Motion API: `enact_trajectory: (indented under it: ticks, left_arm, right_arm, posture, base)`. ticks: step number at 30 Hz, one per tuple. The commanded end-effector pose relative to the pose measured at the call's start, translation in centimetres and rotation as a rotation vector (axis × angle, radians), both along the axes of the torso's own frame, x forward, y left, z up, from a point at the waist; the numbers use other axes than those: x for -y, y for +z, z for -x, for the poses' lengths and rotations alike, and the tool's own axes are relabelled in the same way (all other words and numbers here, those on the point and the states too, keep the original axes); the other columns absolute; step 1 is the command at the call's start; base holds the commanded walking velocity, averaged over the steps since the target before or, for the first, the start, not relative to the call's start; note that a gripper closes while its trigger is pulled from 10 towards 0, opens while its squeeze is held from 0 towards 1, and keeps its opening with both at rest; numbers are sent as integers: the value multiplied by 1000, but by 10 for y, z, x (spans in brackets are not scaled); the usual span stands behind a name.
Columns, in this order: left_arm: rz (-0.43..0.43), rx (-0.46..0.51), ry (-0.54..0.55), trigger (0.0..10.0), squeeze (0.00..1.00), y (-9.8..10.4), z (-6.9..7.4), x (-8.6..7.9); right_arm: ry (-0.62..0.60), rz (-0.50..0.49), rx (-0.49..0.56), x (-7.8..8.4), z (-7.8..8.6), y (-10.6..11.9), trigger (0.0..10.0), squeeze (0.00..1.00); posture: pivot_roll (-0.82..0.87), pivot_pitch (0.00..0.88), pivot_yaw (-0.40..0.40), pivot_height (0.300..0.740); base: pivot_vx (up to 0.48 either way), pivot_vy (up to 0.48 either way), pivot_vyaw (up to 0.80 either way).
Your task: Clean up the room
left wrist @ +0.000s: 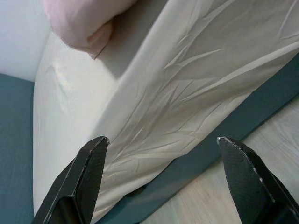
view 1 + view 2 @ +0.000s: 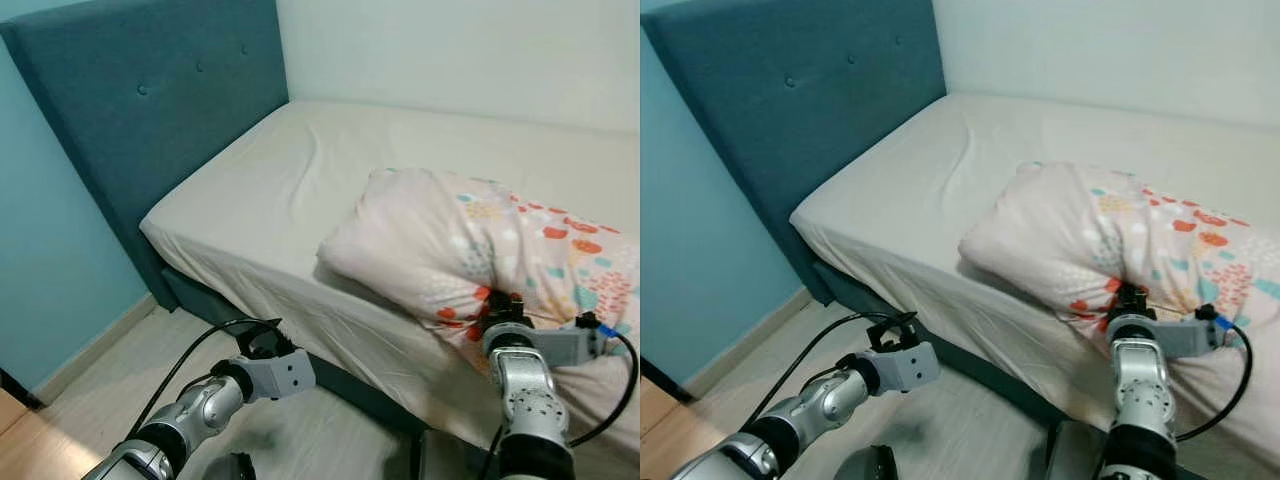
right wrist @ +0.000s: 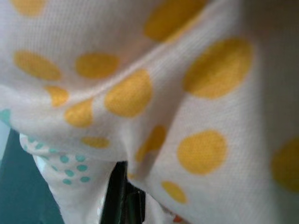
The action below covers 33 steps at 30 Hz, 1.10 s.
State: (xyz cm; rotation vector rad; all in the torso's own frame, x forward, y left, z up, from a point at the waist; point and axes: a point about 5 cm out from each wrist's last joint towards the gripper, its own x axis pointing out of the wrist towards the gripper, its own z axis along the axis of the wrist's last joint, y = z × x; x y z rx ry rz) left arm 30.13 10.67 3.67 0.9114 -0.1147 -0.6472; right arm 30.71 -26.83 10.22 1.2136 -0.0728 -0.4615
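The right gripper (image 2: 497, 303) has its fingertips buried in the patterned pillow (image 2: 470, 245), so I can't see how they sit. The pillow's far end runs off the picture's edge, as does the bed (image 2: 290, 190). Up close, the pillow's fabric is clear.

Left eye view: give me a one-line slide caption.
Right gripper pinches the patterned pillow on the bed while the left gripper hovers open beside the mattress edge.
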Motion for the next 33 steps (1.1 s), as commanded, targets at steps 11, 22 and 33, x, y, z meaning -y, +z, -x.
enact_trajectory:
  ticks: [11, 22, 33]
  left_arm:
    - [-9, 24, 6, 10000, 0, 11, -10, -3]
    - [13, 4, 28, 10000, 0, 10, -11, 0]
    - [16, -9, 30, 10000, 0, 9, -11, 1]
  right_arm:
    - [99, 297, 112, 30, -1, 51, 0, 0]
    - [462, 521, 406, 14, 34, 100, 0, 0]
    - [946, 709, 318, -9, 104, 95, 0, 0]
  posture:
    - [-44, 17, 109, 422]
    - [-70, 5, 120, 422]
    - [-100, 17, 130, 422]
  base:
    - [0, 0, 0]
    - [0, 0, 0]
    - [0, 0, 0]
